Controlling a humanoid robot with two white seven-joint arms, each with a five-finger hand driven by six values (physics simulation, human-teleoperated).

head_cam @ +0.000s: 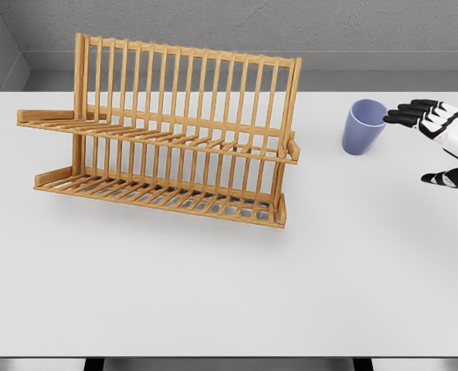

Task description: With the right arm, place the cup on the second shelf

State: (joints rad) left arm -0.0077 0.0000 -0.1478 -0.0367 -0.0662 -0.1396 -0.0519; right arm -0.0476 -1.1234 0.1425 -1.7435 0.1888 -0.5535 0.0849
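A lavender-blue cup [364, 127] stands upright on the white table [229, 294], to the right of a wooden two-tier dish rack [167, 147]. My right hand [425, 139] comes in from the right edge, just beside the cup. Its black-tipped fingers [402, 116] reach toward the cup's rim and almost touch it, while the thumb [437, 178] hangs lower and apart. The hand is spread and holds nothing. The rack's upper shelf [159, 135] and lower shelf [159, 193] both carry nothing.
The rack stands on the left and middle of the table, slanting toward the viewer at its right end. A grey wall [229, 31] runs behind the table. The table's front edge [229, 357] lies near the bottom of the view.
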